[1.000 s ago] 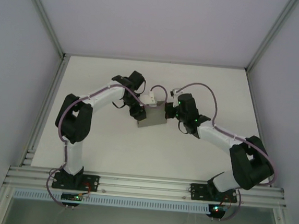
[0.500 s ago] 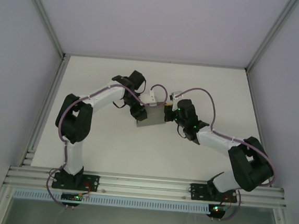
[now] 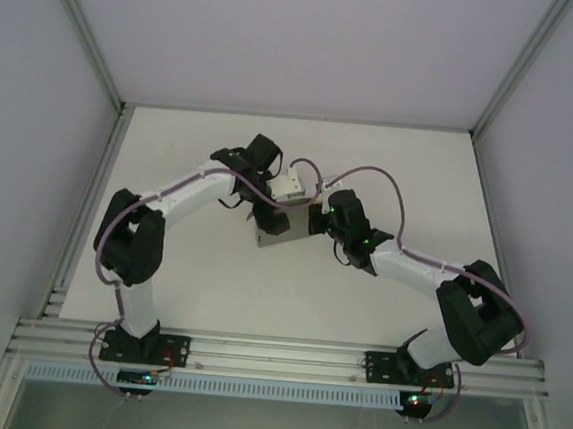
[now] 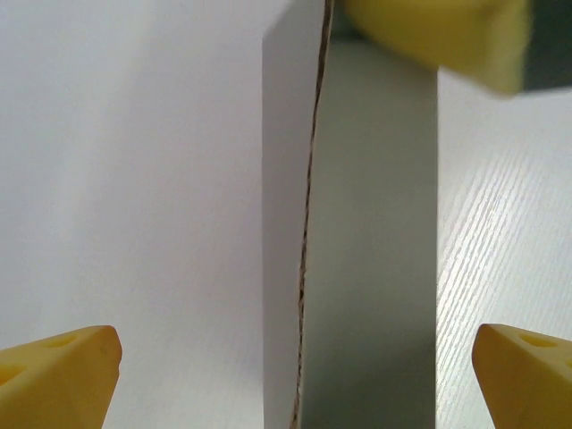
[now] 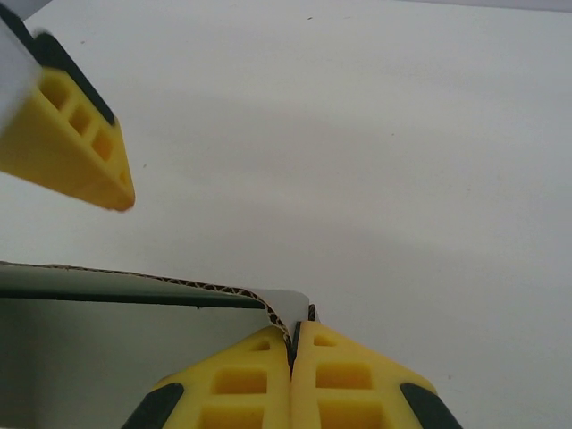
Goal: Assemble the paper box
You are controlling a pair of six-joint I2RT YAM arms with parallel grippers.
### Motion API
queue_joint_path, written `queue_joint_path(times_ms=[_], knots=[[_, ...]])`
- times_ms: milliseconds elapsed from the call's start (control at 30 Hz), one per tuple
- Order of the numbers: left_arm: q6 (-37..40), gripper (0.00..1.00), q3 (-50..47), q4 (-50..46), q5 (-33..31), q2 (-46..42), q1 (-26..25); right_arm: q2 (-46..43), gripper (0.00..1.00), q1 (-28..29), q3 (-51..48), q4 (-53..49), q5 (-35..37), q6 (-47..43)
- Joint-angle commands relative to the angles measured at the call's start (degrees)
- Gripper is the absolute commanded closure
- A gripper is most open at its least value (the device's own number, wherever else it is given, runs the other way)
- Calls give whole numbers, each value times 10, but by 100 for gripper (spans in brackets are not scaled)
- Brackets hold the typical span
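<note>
White counter (image 5: 402, 134), pale enclosure walls (image 3: 311, 46), aluminium rail (image 3: 274, 352) along the near edge. Right fingers (image 5: 344, 384): pressed together, pinching the paper box (image 5: 134, 349) by one cardboard panel. The corrugated edge runs straight into the seam between the two yellow tips. Grey inner face of the panel sits just left of them in the right wrist view. Left fingers (image 4: 58, 375): spread wide, one yellow tip on each side of an upright panel, both clear of it. Left wrist view looks along that panel edge-on: lit face on the left, shadowed grey face on the right, one right finger at its far end. One left finger shows top-left in the right wrist view, above the counter, apart from the cardboard. Overhead: box is mid-counter between the two wrists, with left arm (image 3: 183, 190) and right arm (image 3: 412, 266) both reaching inward from their bases. Can't tell whether the box's underside rests on the counter.
</note>
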Motion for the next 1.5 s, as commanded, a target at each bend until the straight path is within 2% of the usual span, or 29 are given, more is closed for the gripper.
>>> queue_joint_path(times_ms=[0, 200, 267, 300, 400, 600, 767, 1033, 1167, 1233, 1300, 1400, 1467], knots=[[-63, 0, -27, 33, -54, -56, 1, 35, 100, 15, -14, -134, -8, 13], [-211, 0, -87, 36, -157, -132, 0, 34, 100, 35, 11, -174, 43, 36], [-264, 0, -107, 23, -174, -154, 0, 37, 100, 37, 22, -187, 51, 44], [-281, 3, -115, 19, -174, -163, 0, 39, 100, 38, 27, -198, 45, 48], [-311, 18, -147, 17, -162, -193, -1, 51, 100, 40, 43, -217, 43, 47], [-328, 57, -153, 12, -170, -194, 2, 70, 100, 44, 66, -242, 24, 47], [-338, 76, -142, 15, -168, -172, 20, 78, 100, 47, 75, -255, 22, 45], [-342, 76, -143, 3, -177, -165, 23, 80, 100, 47, 87, -270, 13, 33], [-344, 80, -142, 9, -156, -162, 24, 85, 100, 49, 93, -275, 21, 30], [-347, 86, -143, 11, -144, -159, 24, 83, 100, 49, 94, -276, 26, 31], [-356, 99, -142, 13, -144, -153, 23, 81, 100, 50, 94, -277, 29, 32], [-405, 100, -133, 11, -138, -147, 24, 82, 100, 53, 100, -286, 49, 33], [-462, 100, -130, 25, -103, -143, 24, 81, 100, 61, 106, -297, 67, 40]])
